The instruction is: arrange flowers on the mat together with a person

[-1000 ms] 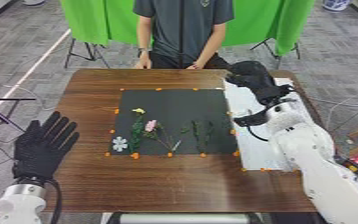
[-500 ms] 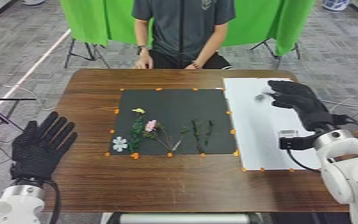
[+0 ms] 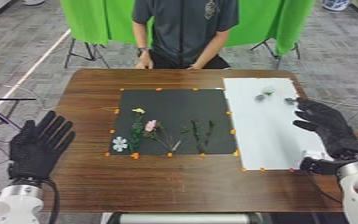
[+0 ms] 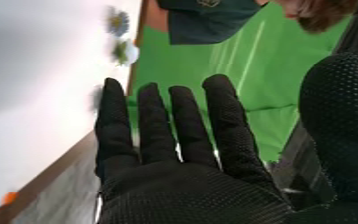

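Drawing back off the white mat, the right hand uncovers three small blooms.
Nearest, at the left of the worktop, the left hand has straight, lightly spread fingers, well apart from the flowers. The right hand has shifted nearer and outward; its fingers are straight, slightly spread and pinching nothing, thumb apart. Left of those fingers, the black mat carries a white flower, leafy stems, a pink flower and a yellow flower. Farther off, one bloom lies just beyond the right fingertips, two more to its left. The retreat suggests work there is paused or done, leaving room for the next placement.
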Controlling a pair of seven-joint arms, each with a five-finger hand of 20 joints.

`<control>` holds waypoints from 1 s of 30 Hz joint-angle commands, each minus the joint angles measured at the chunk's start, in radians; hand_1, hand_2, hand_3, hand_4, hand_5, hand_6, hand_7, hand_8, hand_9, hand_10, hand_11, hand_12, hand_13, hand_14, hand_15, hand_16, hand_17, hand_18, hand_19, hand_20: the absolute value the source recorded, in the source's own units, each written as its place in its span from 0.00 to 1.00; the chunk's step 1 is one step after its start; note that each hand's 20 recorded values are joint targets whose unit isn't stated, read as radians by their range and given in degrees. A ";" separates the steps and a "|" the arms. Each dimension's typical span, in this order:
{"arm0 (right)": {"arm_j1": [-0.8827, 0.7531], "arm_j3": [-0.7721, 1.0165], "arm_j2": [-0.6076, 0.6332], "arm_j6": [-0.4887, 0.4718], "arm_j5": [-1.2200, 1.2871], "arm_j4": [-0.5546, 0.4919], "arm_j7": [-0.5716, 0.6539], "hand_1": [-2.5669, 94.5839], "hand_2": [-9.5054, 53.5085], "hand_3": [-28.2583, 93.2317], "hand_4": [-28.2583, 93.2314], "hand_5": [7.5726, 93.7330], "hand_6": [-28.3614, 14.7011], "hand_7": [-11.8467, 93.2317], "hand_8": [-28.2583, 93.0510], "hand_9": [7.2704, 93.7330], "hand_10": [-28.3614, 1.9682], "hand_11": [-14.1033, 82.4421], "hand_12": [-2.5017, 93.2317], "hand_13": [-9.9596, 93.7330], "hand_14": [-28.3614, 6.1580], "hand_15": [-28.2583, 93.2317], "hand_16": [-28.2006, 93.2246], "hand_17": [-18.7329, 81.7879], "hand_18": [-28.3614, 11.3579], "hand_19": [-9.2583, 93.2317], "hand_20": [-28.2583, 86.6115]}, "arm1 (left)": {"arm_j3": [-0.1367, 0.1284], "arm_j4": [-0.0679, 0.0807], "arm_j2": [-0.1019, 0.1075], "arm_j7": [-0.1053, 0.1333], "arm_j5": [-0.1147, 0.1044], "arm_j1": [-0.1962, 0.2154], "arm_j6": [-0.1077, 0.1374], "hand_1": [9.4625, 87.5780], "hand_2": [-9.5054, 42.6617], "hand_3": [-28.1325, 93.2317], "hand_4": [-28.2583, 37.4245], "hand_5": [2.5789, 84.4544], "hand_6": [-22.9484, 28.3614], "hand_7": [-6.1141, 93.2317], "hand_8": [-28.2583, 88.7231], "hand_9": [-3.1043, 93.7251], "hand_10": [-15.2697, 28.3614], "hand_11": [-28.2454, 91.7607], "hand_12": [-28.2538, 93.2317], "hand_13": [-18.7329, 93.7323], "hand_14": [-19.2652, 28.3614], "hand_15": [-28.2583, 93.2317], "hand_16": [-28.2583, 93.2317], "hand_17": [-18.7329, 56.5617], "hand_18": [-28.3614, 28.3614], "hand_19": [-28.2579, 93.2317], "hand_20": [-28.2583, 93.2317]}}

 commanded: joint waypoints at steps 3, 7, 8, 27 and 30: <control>-0.014 -0.013 -0.044 0.032 0.036 -0.038 -0.013 0.29 0.10 0.89 0.03 0.35 0.57 0.26 0.13 0.29 0.50 0.22 0.14 0.36 0.48 0.34 0.34 0.27 0.25 0.52 0.33 | -0.003 0.001 -0.008 -0.014 -0.001 0.006 -0.008 0.24 0.39 0.83 0.00 0.50 0.57 0.16 0.17 0.44 0.65 0.34 0.31 0.44 0.69 0.38 0.21 0.22 0.73 0.44 0.33; 0.013 -0.052 -0.047 0.042 0.089 -0.027 -0.022 0.29 0.10 0.89 0.03 0.35 0.57 0.26 0.13 0.29 0.50 0.22 0.14 0.36 0.48 0.34 0.34 0.28 0.25 0.52 0.33 | -0.003 0.001 -0.007 -0.018 0.000 0.008 -0.008 0.24 0.39 0.83 0.00 0.50 0.58 0.16 0.17 0.44 0.65 0.34 0.31 0.44 0.69 0.38 0.21 0.21 0.73 0.44 0.33; 0.021 -0.063 -0.045 0.048 0.097 -0.024 -0.024 0.29 0.10 0.89 0.03 0.35 0.57 0.26 0.13 0.30 0.50 0.22 0.14 0.36 0.48 0.34 0.34 0.28 0.25 0.51 0.33 | -0.002 0.001 -0.007 -0.017 0.000 0.007 -0.007 0.24 0.39 0.83 0.00 0.50 0.58 0.16 0.17 0.44 0.65 0.34 0.31 0.44 0.69 0.38 0.21 0.21 0.73 0.44 0.33; 0.110 -0.133 -0.050 0.079 0.063 0.010 -0.048 0.29 0.09 0.89 0.03 0.36 0.56 0.26 0.13 0.30 0.50 0.22 0.14 0.36 0.48 0.33 0.35 0.29 0.31 0.49 0.33 | 0.004 -0.002 -0.013 -0.013 -0.003 0.014 -0.005 0.24 0.39 0.83 0.00 0.51 0.58 0.16 0.17 0.44 0.65 0.34 0.31 0.44 0.69 0.37 0.21 0.22 0.73 0.44 0.33; 0.122 -0.154 -0.033 0.106 0.067 0.011 -0.053 0.29 0.09 0.90 0.03 0.36 0.56 0.26 0.13 0.30 0.50 0.22 0.14 0.36 0.49 0.33 0.35 0.29 0.35 0.47 0.32 | 0.003 -0.003 -0.016 -0.017 -0.001 0.014 -0.002 0.24 0.39 0.83 0.00 0.51 0.58 0.16 0.17 0.44 0.65 0.34 0.31 0.44 0.69 0.37 0.21 0.22 0.73 0.44 0.33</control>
